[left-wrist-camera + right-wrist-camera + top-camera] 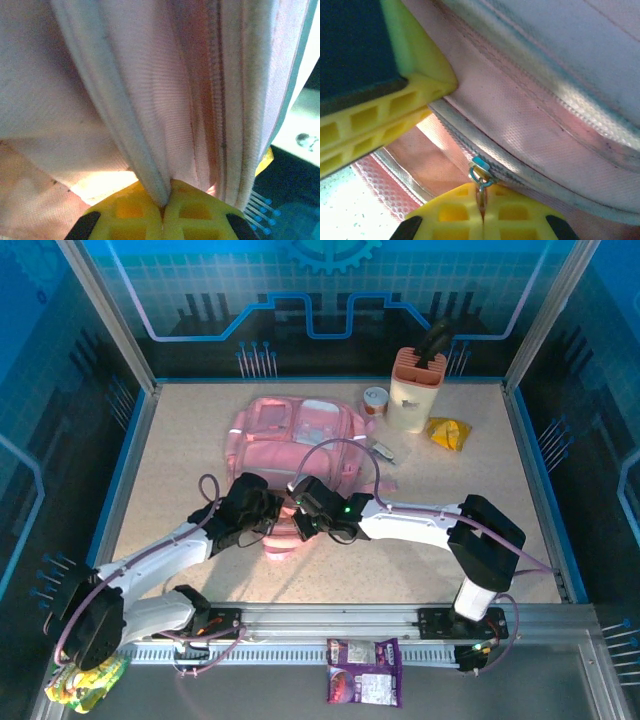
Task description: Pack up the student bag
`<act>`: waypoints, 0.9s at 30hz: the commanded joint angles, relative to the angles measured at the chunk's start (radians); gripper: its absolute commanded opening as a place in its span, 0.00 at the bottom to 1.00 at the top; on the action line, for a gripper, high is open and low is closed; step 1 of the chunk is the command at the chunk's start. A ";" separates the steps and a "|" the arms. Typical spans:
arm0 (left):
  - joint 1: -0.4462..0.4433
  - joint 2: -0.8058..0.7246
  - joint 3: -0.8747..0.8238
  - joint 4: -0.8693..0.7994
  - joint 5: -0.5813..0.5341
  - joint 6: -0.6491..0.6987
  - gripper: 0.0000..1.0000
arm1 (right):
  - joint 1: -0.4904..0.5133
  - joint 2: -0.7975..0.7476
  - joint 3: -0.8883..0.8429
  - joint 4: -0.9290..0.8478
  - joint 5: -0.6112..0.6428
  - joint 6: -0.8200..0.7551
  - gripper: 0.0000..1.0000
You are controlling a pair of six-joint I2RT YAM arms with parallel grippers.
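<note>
Overhead camera; wrist cameras seemingly against bag [150,100]

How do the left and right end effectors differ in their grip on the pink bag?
The left end effector pinches a piped fabric seam of the bag; the right end effector pinches the metal zipper pull. The left one reaches in from the left, the right one from the right. Both are shut at the bag's near edge.
</note>
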 commanded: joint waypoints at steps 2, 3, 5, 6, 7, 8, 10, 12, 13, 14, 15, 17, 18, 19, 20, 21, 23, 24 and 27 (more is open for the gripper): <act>0.113 -0.061 0.030 -0.133 -0.033 0.148 0.00 | -0.027 -0.075 -0.034 -0.054 0.036 -0.018 0.00; 0.156 -0.072 0.036 -0.161 -0.003 0.188 0.00 | -0.038 -0.089 -0.046 -0.060 0.042 -0.023 0.00; 0.232 -0.092 0.046 -0.200 0.046 0.269 0.00 | -0.060 -0.108 -0.064 -0.069 0.048 -0.036 0.00; 0.268 -0.104 0.050 -0.215 0.066 0.308 0.00 | -0.072 -0.113 -0.069 -0.076 0.054 -0.045 0.00; 0.295 -0.115 0.052 -0.225 0.079 0.340 0.00 | -0.082 -0.112 -0.068 -0.083 0.056 -0.053 0.00; 0.327 -0.125 0.056 -0.237 0.093 0.376 0.00 | -0.101 -0.106 -0.060 -0.099 0.057 -0.064 0.00; 0.388 -0.129 0.069 -0.257 0.124 0.443 0.00 | -0.134 -0.093 -0.036 -0.133 0.070 -0.076 0.00; 0.466 -0.112 0.082 -0.267 0.184 0.506 0.00 | -0.156 -0.080 -0.022 -0.134 0.085 -0.102 0.00; 0.497 -0.102 0.084 -0.259 0.209 0.528 0.00 | -0.162 -0.070 -0.011 -0.137 0.091 -0.111 0.00; 0.528 -0.089 0.084 -0.244 0.230 0.555 0.00 | -0.168 -0.054 0.005 -0.144 0.095 -0.127 0.00; 0.558 -0.072 0.089 -0.241 0.244 0.573 0.00 | -0.170 -0.035 0.030 -0.155 0.109 -0.143 0.00; 0.615 -0.043 0.099 -0.232 0.268 0.604 0.00 | -0.177 -0.002 0.068 -0.177 0.141 -0.154 0.00; 0.645 -0.029 0.101 -0.223 0.277 0.615 0.00 | -0.189 0.015 0.085 -0.183 0.141 -0.155 0.00; 0.674 -0.018 0.103 -0.211 0.298 0.621 0.00 | -0.199 0.028 0.099 -0.188 0.142 -0.156 0.00; 0.706 -0.002 0.104 -0.194 0.329 0.633 0.00 | -0.211 0.040 0.115 -0.188 0.144 -0.162 0.00; 0.729 0.013 0.108 -0.186 0.344 0.644 0.00 | -0.220 0.053 0.133 -0.185 0.149 -0.173 0.00; 0.749 0.050 0.128 -0.183 0.351 0.671 0.00 | -0.243 0.085 0.181 -0.196 0.142 -0.186 0.00; 0.756 0.071 0.142 -0.187 0.353 0.680 0.00 | -0.255 0.103 0.209 -0.208 0.133 -0.187 0.00; 0.771 0.128 0.166 -0.164 0.368 0.691 0.00 | -0.278 0.149 0.265 -0.227 0.150 -0.202 0.00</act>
